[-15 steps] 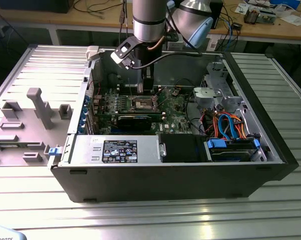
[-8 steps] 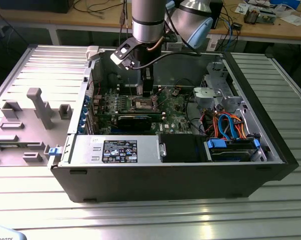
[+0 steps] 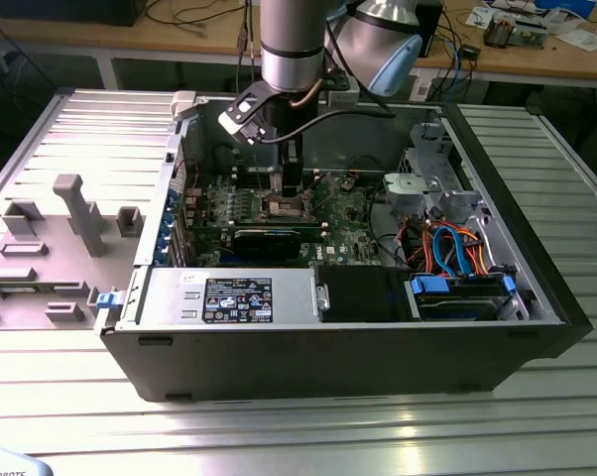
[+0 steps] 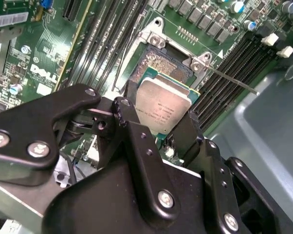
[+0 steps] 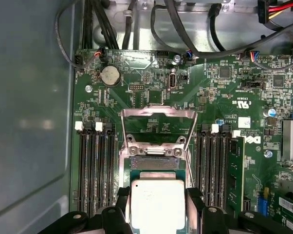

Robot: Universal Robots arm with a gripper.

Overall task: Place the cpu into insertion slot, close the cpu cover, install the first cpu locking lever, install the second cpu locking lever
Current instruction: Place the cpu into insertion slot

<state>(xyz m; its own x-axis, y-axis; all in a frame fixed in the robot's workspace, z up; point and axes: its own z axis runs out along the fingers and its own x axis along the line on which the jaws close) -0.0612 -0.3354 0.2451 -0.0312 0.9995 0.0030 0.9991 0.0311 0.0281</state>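
Second wrist view showed it best: the gripper (image 4: 161,117) was clamped on the cpu (image 4: 163,103) by two opposite edges, I guess to keep the chip flat and square over the insertion slot (image 4: 165,62). It looked just above the slot, not seated yet. Further right, a locking lever (image 4: 231,80) stuck out unlatched. In the first wrist view the cpu cover (image 5: 158,127) stood flipped open, leaving the socket free.

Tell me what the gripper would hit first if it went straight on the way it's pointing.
Probably the insertion slot: the gripper points down at the motherboard, holding the cpu right over it. The cpu would touch before the fingers, though the gap is hard to judge.
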